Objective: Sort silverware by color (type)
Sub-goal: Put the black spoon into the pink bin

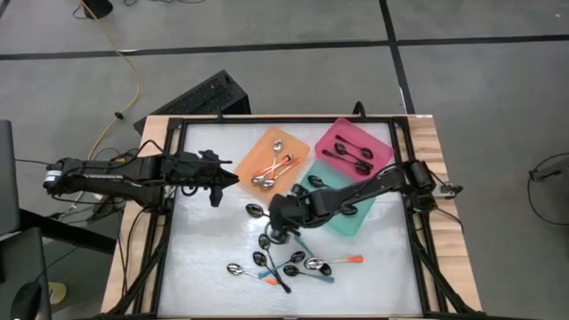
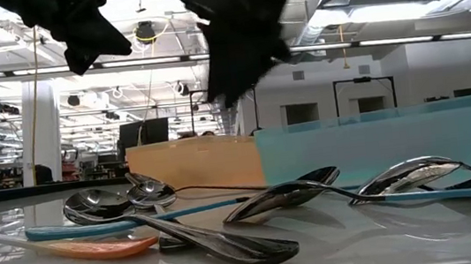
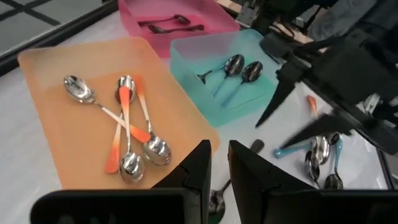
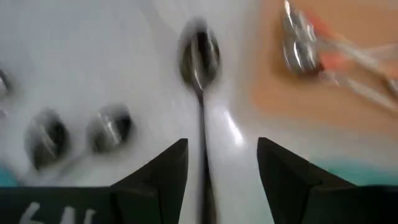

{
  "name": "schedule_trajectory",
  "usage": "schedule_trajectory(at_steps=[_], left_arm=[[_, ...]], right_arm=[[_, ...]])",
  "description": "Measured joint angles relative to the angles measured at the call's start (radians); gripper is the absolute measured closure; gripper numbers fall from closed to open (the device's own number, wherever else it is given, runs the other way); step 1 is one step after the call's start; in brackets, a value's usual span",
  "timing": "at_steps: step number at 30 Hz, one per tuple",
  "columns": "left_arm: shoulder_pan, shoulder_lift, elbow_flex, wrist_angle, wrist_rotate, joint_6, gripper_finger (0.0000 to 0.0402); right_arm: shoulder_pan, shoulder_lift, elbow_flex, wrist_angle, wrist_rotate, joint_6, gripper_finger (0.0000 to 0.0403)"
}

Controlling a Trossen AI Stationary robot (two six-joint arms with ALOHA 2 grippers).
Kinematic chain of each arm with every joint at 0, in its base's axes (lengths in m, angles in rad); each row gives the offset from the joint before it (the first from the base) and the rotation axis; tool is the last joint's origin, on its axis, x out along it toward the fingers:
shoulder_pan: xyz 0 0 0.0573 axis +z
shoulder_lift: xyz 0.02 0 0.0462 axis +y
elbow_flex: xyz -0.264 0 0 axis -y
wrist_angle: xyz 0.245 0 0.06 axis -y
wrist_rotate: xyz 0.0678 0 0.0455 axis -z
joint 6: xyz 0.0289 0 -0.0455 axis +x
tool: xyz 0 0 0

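Right tool (image 1: 269, 229): I have it low over the middle of the worktop (image 1: 204, 258), fingers about half open, nothing between them; in its wrist view a dark spoon (image 4: 199, 59) lies straight ahead, its handle running in between the two fingers (image 4: 163, 171).
Left tool (image 1: 233, 179): I see it hovering just beside the orange tray (image 1: 293, 147), its fingers (image 3: 198, 168) nearly together with only a narrow gap, gripping nothing.
Orange tray: four orange-handled spoons (image 1: 271, 167) lie crossed in it.
Teal tray (image 1: 351, 222): three teal-handled spoons (image 3: 239, 67) inside, partly under the right arm in the high view.
Pink tray (image 1: 384, 142): I see black spoons (image 1: 354, 153) in it.
Unsorted silverware (image 1: 293, 263): a loose cluster on the worktop in front of the right tool, teal, orange and black handles mixed, some overlapping.
Low view: spoon bowls in front of the orange and teal trays, both tools hanging above.
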Motion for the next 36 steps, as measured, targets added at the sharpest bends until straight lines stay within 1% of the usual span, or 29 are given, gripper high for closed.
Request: schedule_trajectory(at_steps=[2, 4, 6, 8, 10, 14, 17, 19, 21, 24, 26, 30, 32, 36], left_arm=[[0.000, 0.001, 0.000, -0.011, 0.004, 0.001, 0.0360], [-0.001, 0.000, 0.000, -0.010, 0.017, 0.003, 0.0360], [-0.001, -0.005, 0.000, -0.024, 0.022, 0.004, 0.0360], [-0.001, -0.006, 0.000, -0.019, 0.022, 0.005, 0.0360], [-0.001, -0.008, 0.000, -0.028, 0.021, 0.013, 0.0360], [-0.002, -0.009, 0.001, -0.028, 0.021, 0.019, 0.0360], [-0.002, -0.008, 0.000, -0.023, 0.021, 0.019, 0.0360], [-0.002, -0.007, 0.000, -0.031, 0.020, 0.019, 0.0360], [-0.002, -0.005, 0.000, -0.018, 0.019, 0.020, 0.0360], [-0.002, -0.004, 0.000, -0.022, 0.020, 0.027, 0.0360], [-0.002, -0.004, 0.000, -0.019, 0.019, 0.027, 0.0360], [-0.002, -0.004, 0.000, -0.020, 0.019, 0.028, 0.0360], [-0.002, -0.003, 0.000, -0.021, 0.019, 0.028, 0.0360], [-0.002, -0.003, 0.000, -0.020, 0.019, 0.028, 0.0360]], right_arm=[[-0.003, 0.008, 0.007, 0.047, 0.007, 0.014, 0.0202], [-0.002, 0.034, 0.001, 0.030, 0.018, 0.018, 0.0202], [-0.003, 0.062, 0.004, 0.092, 0.016, 0.040, 0.0202], [0.002, 0.081, 0.001, 0.066, 0.017, 0.059, 0.0202], [0.001, 0.095, 0.006, 0.119, 0.009, 0.083, 0.0202], [0.004, 0.135, 0.005, 0.136, -0.001, 0.113, 0.0202], [0.010, 0.149, 0.001, 0.109, 0.005, 0.121, 0.0202], [0.007, 0.159, 0.007, 0.134, 0.007, 0.128, 0.0202], [0.008, 0.164, 0.001, 0.093, 0.011, 0.126, 0.0202], [0.004, 0.182, 0.006, 0.123, 0.005, 0.124, 0.0202], [0.005, 0.183, 0.003, 0.097, -0.001, 0.124, 0.0202], [0.005, 0.183, -0.008, 0.124, -0.002, 0.129, 0.0202], [0.002, 0.183, -0.012, 0.109, -0.002, 0.131, 0.0203], [-0.009, 0.183, -0.012, 0.096, -0.021, 0.135, 0.0217]])
